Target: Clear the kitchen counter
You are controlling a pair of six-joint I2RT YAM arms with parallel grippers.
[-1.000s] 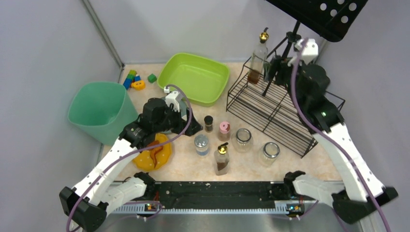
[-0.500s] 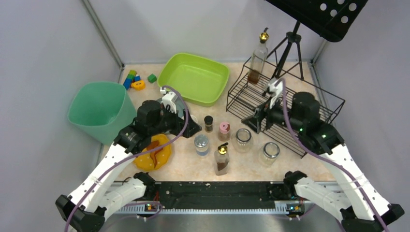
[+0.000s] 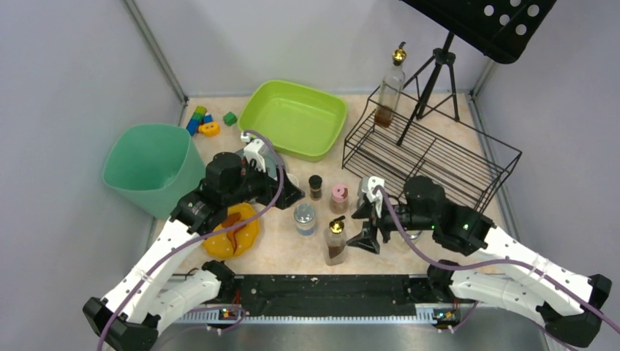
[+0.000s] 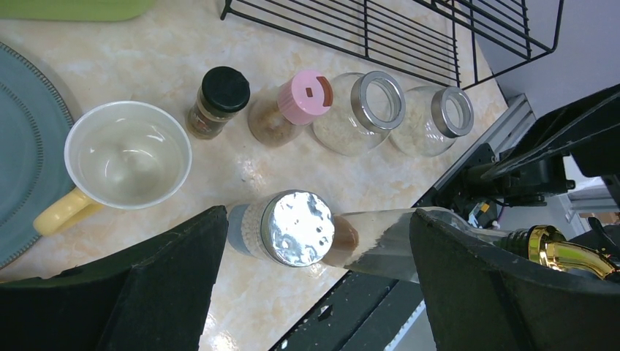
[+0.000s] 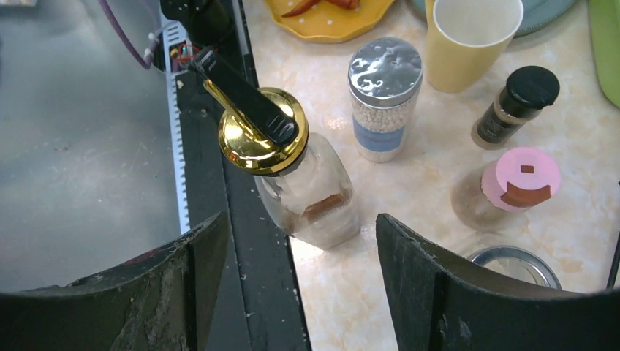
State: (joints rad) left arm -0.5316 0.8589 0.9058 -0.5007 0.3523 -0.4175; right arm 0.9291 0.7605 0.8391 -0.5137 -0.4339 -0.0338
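Top external view: the right gripper point(image 3: 363, 227) is just beside a brown bottle point(image 3: 335, 243), its fingers spread wide and not touching it. The left gripper point(image 3: 289, 191) is spread wide too, near a silver-lid jar point(image 3: 304, 218). Both things stand on the kitchen counter point(image 3: 292, 252).

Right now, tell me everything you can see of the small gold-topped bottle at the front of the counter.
The small bottle is clear glass, with a gold cap and black pour spout, and a little brown liquid at the bottom. It stands upright on the kitchen counter by the black rail, apart from the silver-lidded jar. The right gripper faces it, jaws open, not touching.
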